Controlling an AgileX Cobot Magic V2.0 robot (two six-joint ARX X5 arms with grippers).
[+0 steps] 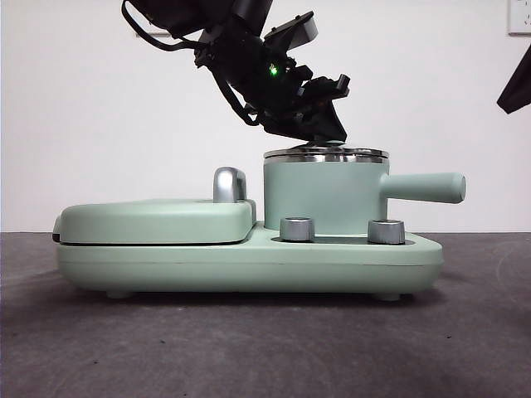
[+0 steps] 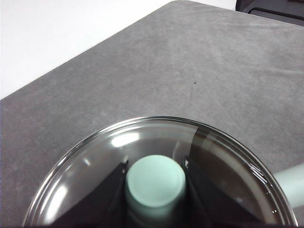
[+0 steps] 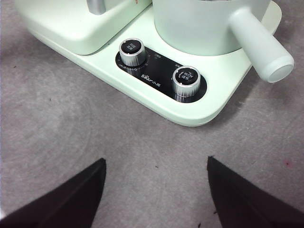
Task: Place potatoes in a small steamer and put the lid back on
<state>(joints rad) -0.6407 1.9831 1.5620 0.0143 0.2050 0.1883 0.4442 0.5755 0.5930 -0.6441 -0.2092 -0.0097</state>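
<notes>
From the front, the left hand [image 1: 319, 137] reaches down onto the round clear glass lid with a steel rim [image 1: 326, 154], which sits level on the small mint-green cylindrical steamer pot [image 1: 323, 195], at the right of the mint-green cooker base [image 1: 249, 261] on the grey surface [image 1: 265, 348]. The left wrist view shows that hand's jaws clamped on the lid's mint-green knob [image 2: 155, 180]; no potato is discernible through the glass. In the right wrist view, the right hand [image 3: 156, 194] hangs apart and empty, near the dials. The lid looks seated, so only release seems left.

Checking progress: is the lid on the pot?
On: the lid sits level on the pot, left pincer around its knob.
</notes>
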